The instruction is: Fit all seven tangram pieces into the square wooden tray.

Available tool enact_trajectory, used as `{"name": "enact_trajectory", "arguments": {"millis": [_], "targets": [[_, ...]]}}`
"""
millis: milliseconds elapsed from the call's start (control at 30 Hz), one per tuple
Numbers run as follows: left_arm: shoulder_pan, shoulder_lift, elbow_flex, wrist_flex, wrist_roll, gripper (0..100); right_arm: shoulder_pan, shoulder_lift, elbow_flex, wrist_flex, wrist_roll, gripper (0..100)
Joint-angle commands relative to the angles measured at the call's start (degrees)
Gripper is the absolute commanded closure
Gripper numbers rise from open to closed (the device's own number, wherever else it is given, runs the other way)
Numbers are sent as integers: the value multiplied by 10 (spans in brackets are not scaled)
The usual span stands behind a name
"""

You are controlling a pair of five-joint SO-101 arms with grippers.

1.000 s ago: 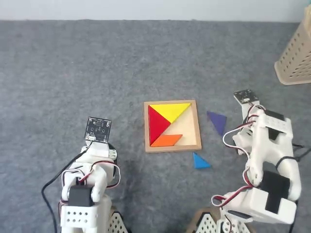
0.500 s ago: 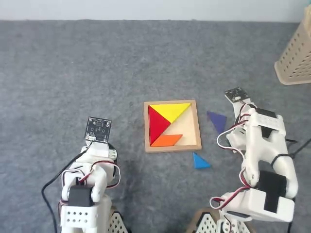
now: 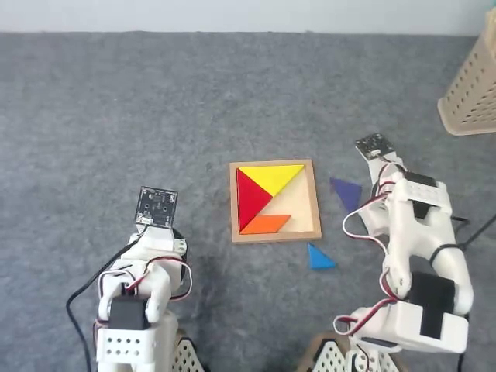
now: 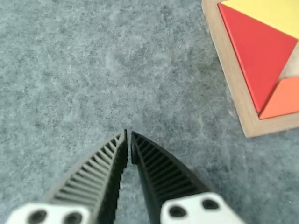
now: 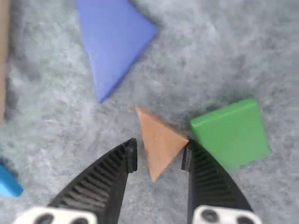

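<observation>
The left arm (image 3: 143, 287) stands at the near left of the grey carpet (image 3: 116, 116), well apart from the puzzle. The left gripper (image 4: 129, 136) is clenched with nothing between its black ribbed fingers, and it hangs over bare carpet near one corner of the tray.

To the right, the square wooden tray (image 3: 233, 203) lies flat on the carpet. Inside it, a large red wooden triangle (image 3: 251, 198) lies along the left wall. A large yellow wooden triangle (image 3: 273, 177) lies along the far wall and an orange wooden parallelogram (image 3: 265, 224) along the near wall. The right part of the tray floor is bare.

Just right of the tray lies a violet-blue wooden triangle (image 3: 346, 194). A small blue wooden triangle (image 3: 319, 257) lies off the tray's near right corner.

Farther right is the right arm (image 3: 411, 232). The right gripper (image 5: 159, 148) is spread, with its fingers on either side of a small tan wooden triangle (image 5: 160, 140) on the carpet. One finger is at the triangle's corner and the other is slightly clear of its edge. A green wooden square (image 5: 230, 133) lies just beside that triangle.

A beige perforated basket (image 3: 473, 85) stands at the far right edge.
</observation>
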Motion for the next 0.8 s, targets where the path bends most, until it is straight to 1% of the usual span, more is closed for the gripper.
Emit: {"name": "enact_trajectory", "arguments": {"millis": [0, 133, 467, 767], "targets": [[-3, -2, -3, 3, 5, 989, -25, -38, -3, -11, 11, 829], [-3, -2, -3, 3, 5, 989, -41, -38, -3, -8, 10, 832], [-3, -2, -3, 3, 5, 989, -42, -39, 29, -12, 10, 833], [-3, -2, -3, 3, 5, 989, -43, -45, 21, -20, 10, 831]]}}
